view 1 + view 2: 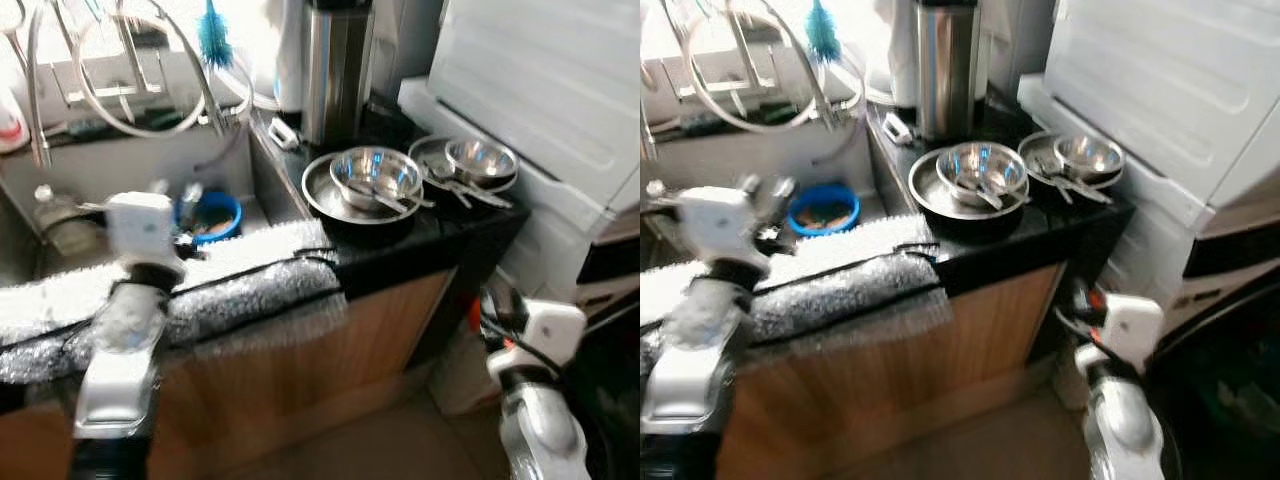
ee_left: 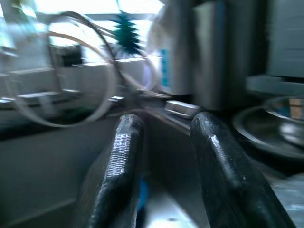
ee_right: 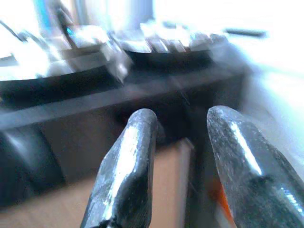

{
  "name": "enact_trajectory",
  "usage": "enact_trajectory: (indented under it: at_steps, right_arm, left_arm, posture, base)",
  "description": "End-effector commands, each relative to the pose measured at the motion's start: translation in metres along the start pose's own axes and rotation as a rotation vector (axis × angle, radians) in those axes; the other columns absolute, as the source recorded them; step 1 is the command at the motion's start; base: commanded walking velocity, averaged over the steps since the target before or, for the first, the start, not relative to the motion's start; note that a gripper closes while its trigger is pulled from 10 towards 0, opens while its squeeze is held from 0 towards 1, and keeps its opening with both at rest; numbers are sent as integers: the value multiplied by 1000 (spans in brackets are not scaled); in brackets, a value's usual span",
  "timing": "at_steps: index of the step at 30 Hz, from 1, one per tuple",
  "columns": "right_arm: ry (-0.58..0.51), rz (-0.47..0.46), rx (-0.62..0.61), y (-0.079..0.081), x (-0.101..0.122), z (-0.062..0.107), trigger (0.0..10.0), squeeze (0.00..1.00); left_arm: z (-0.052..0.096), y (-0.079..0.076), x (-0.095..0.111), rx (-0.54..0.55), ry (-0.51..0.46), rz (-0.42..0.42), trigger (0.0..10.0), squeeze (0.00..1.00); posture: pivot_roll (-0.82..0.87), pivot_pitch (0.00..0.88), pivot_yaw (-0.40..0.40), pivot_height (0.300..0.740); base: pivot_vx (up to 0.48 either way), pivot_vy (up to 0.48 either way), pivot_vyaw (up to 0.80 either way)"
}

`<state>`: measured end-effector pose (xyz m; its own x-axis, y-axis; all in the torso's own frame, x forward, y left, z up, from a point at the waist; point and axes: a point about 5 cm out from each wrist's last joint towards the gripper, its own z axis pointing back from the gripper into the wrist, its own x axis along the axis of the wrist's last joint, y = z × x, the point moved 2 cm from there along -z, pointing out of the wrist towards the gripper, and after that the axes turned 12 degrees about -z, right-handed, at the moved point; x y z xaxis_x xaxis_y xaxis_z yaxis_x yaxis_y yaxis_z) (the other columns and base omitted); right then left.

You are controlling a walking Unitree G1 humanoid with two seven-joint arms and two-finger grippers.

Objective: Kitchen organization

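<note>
Left tool (image 2: 161, 156) parted, empty, above sink (image 1: 120, 190) | right tool (image 3: 183, 156) parted, low beside bench (image 1: 440, 240) | risk: blurred approach, knocking stacked steel bowls (image 1: 375, 175) centre frame.

- Black countertop (image 1: 470, 235) over wood-fronted cabinet (image 1: 300, 350).
- Recessed sink (image 1: 130, 170) to the left, front edge covered with bubble wrap (image 1: 230, 280).
- White appliance (image 1: 540, 90) at right.
- Bright backlight behind the sink; brown floor (image 1: 380, 440).

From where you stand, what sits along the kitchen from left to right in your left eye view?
Blue bowl in the sink → tall steel flask → steel bowl on a plate → smaller steel bowl → white appliance.
</note>
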<state>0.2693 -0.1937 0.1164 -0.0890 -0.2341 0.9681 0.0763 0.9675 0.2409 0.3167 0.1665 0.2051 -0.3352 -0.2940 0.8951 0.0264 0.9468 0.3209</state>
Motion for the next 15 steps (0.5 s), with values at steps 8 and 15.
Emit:
enact_trajectory:
  at_steps: [8,15]
  right_arm:
    - [-4,-66,123,32,2,-20,10000,0]
    - [-21,-81,235,59,7,-25,10000,1000]
  left_arm:
    - [-9,-11,-6,-37,5,27,10000,0]
    - [-4,-18,-11,-53,19,38,10000,0]
  posture:
    - [-65,0,-41,727]
    - [-60,0,-49,727]
  base:
    - [0,0,0]
    - [0,0,0]
